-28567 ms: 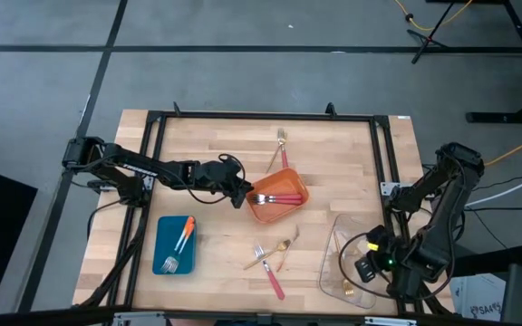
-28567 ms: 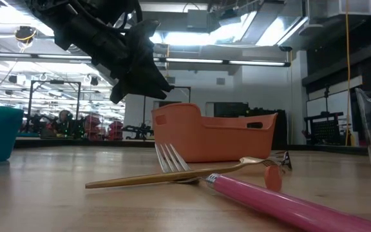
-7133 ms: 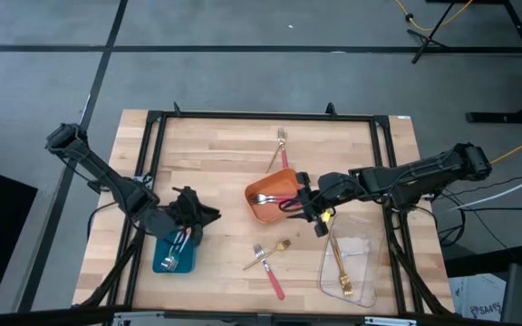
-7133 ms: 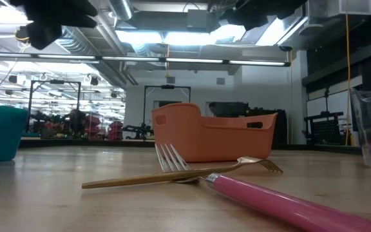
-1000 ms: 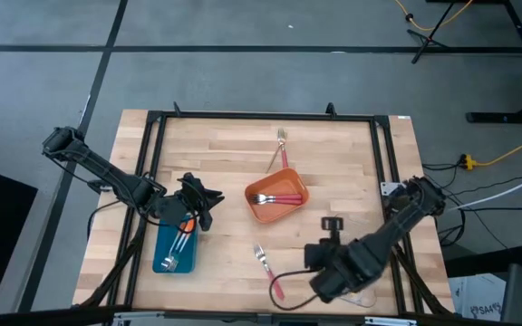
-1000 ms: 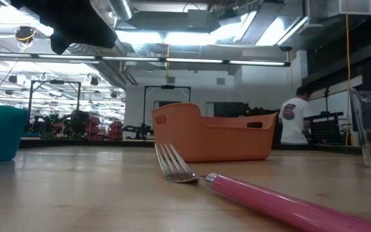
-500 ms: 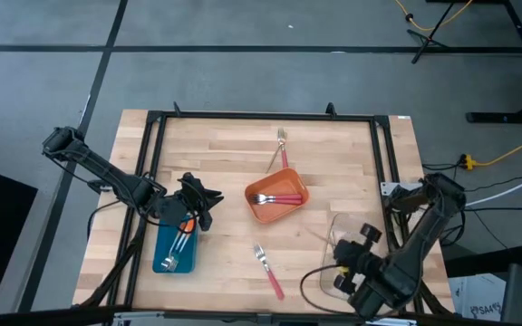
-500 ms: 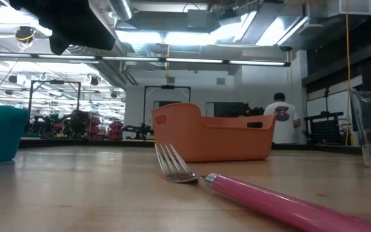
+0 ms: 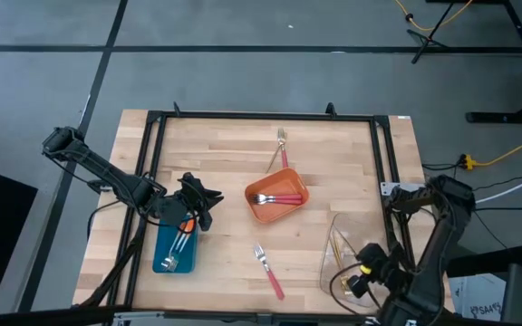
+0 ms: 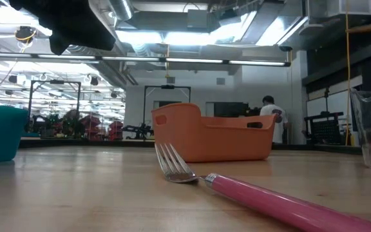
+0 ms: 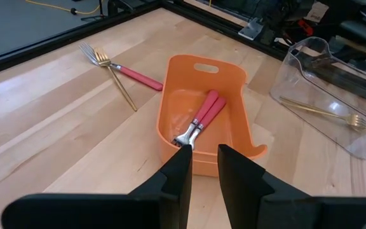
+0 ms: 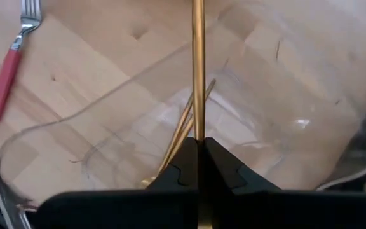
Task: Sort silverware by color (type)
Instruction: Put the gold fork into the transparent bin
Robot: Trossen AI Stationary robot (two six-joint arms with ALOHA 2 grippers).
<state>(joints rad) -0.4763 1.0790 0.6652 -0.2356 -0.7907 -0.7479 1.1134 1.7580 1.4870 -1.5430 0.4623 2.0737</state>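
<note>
My right gripper (image 12: 198, 145) hangs over the clear tray (image 9: 352, 263) at the table's near right, shut on a gold fork (image 12: 198, 63). More gold cutlery (image 12: 182, 130) lies in that tray. A pink-handled fork (image 9: 268, 272) lies flat on the table near the front. My left gripper (image 11: 202, 162) is open and holds nothing, above the far end of the blue tray (image 9: 172, 246), which holds orange-handled forks. The orange tray (image 9: 277, 199) holds two pink-handled forks (image 11: 199, 121). My right gripper pinches the gold fork's thin shaft (image 12: 198, 130) between its two fingers. The fork runs on straight ahead past the fingertips, and its far end leaves the picture. The fingers slant downward. The fork is lifted clear, above the clear tray.
A gold fork and a pink-handled fork (image 9: 280, 149) lie crossed near the table's far edge. A dark frame runs round the table top (image 9: 261, 116). Bare wood lies between the trays. A person stands in the room behind (image 10: 269, 119).
My right gripper has swung from beside the pink-handled fork toward the table's right edge, sinking a little and rolling about its own line, and now stands over the clear tray with the gold fork still in it. The person in the room behind has walked on.
</note>
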